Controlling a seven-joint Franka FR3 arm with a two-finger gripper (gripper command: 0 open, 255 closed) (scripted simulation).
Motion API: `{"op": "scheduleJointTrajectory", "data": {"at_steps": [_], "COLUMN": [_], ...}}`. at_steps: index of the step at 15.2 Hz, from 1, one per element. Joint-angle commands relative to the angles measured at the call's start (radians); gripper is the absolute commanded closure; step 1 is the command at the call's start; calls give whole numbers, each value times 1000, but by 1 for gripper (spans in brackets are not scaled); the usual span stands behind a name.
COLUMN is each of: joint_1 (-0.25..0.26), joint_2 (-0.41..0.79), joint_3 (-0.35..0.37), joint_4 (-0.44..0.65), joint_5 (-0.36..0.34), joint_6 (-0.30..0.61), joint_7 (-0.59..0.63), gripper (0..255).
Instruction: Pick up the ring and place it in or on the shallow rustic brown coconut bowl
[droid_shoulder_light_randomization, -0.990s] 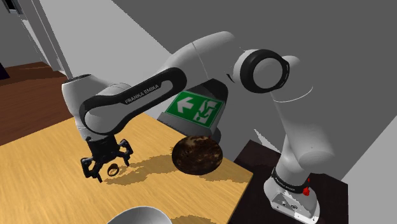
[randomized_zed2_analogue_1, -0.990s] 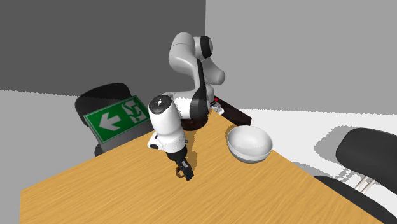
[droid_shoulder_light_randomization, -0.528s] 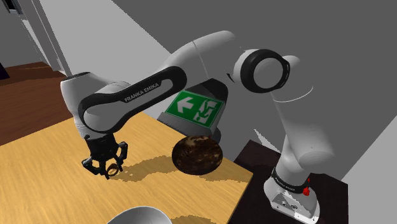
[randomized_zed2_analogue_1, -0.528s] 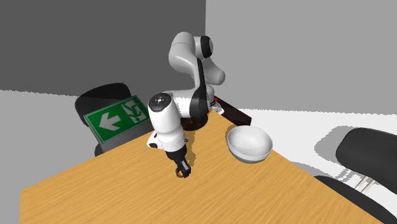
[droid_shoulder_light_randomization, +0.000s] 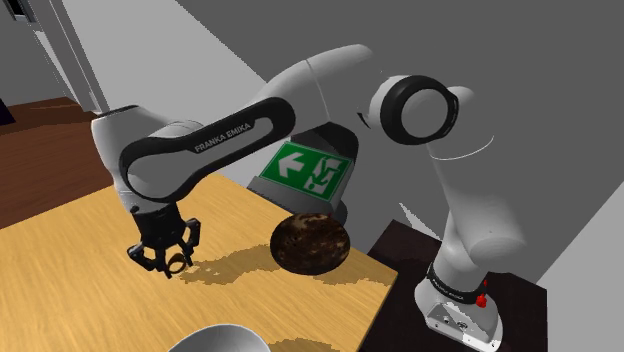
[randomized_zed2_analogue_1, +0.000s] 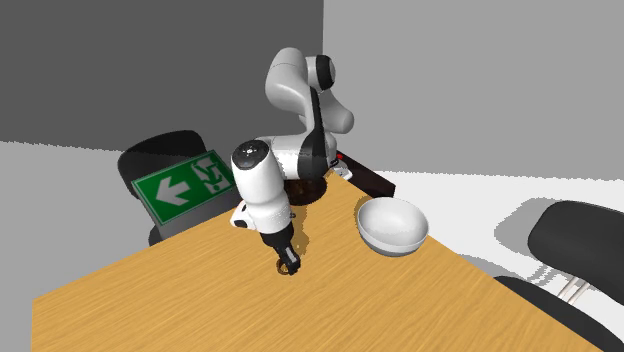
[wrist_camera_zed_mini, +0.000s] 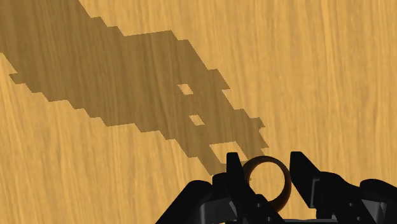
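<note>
Tool (wrist_camera_zed_mini: 266, 159) clamped on small round brown ring (wrist_camera_zed_mini: 285, 189), over wood-grain tabletop (wrist_camera_zed_mini: 318, 76), blocky shadow.

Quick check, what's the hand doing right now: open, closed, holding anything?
Hand: closed on the ring, which is clasped between its two fingers.
</note>
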Motion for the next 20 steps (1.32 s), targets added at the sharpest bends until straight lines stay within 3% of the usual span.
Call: {"op": "scheduleJointTrajectory", "data": {"at_steps": [1,18,20], "joint_1": [1,20,-31], "joint_2": [-7,-24,-134], "joint_3": [2,12,24], "joint_4": [19,221,55], "joint_5": [3,11,49], "joint_6": [-26,-241,-182], "joint_7": [1,11,-10], "gripper": [255,255,255]}}
